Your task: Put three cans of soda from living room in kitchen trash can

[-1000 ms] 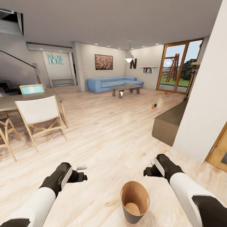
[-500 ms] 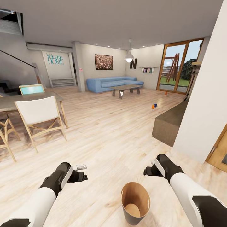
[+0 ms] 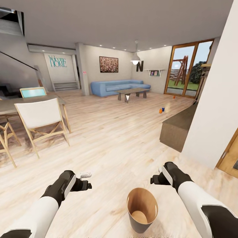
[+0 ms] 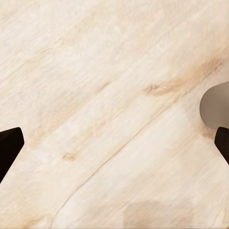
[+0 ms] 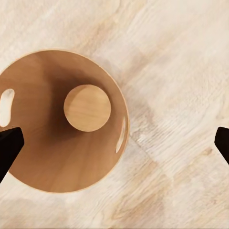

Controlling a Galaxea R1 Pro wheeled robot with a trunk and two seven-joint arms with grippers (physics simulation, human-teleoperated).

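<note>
The bin [image 3: 142,210] stands on the pale wood floor [image 3: 112,142] just ahead of the robot, between the two arms and nearer the right one. It is a round tapered tub, copper-brown inside and dark grey outside in the head view; the right wrist view looks straight down into it [image 5: 62,157] and shows nothing in it but its flat wooden bottom.

The cans lie far off across the room: two [image 3: 161,110] sit close together on the floor beyond the brown block [image 3: 177,130], one orange, one looking blue, and a third orange speck [image 3: 174,97] sits near the glass doors [image 3: 186,71]. They are too small to read more.

Both claws hold nothing. The left claw [image 3: 86,180] hangs over bare floor and the right claw [image 3: 155,180] over the bin, each with its fingers spread wide in its wrist view.

The step in hand looks like leaning down to take hold of the bin. For the later drive to the cans, steer left of the brown block, keep off the chair [image 3: 41,120], head for the near pair first, and stop with them within reach and in view
</note>
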